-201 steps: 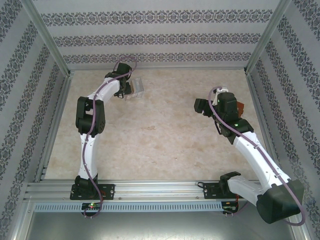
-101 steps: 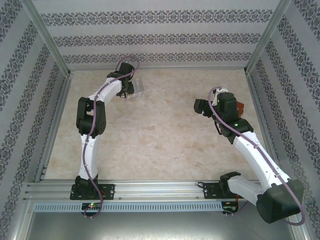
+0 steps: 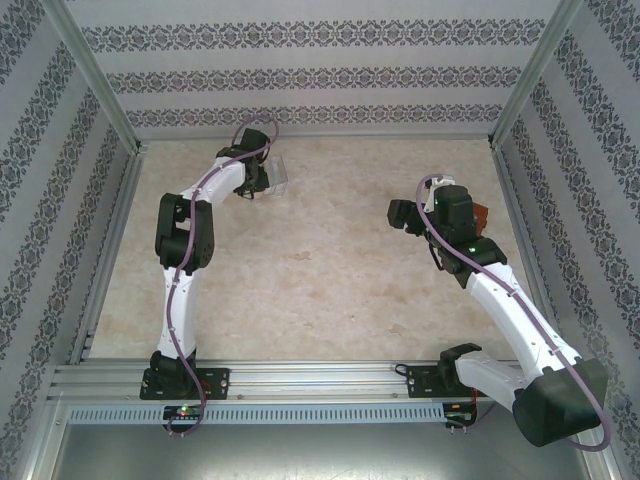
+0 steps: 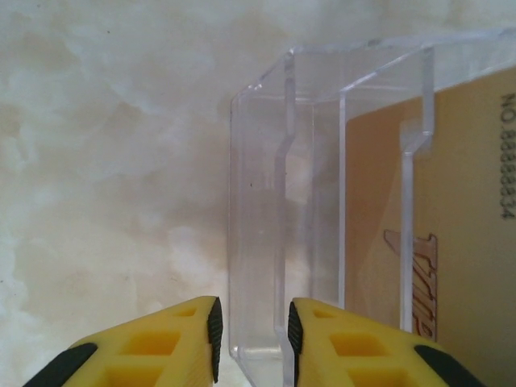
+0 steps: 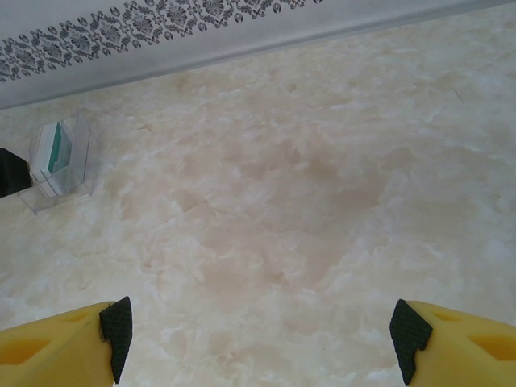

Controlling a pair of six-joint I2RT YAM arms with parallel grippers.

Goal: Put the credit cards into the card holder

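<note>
The right jaws hang over the right side of the pale marbled tabletop point(image 3: 330, 290), spread wide with nothing between them; their black pads point(image 5: 117, 329) sit in the two lower corners of the right wrist view, with bare tabletop between; just beside that wrist, towards the right wall, lies the reddish-brown card holder point(image 3: 481, 216), partly hidden by the arm; well apart from it, in the far left part of the tabletop, stands the clear box point(image 3: 275, 174); the left jaws are at this box, narrowed to a small gap, with one end wall of the box between the yellow fingers point(image 4: 161, 347); whether the pads press on that wall or stand just off it I cannot tell; inside the box an orange credit card point(image 4: 472, 242) stands on edge, marked with dark print; in the right wrist view, pale and teal-edged cards point(image 5: 55, 157) stand upright in the same box.
</note>
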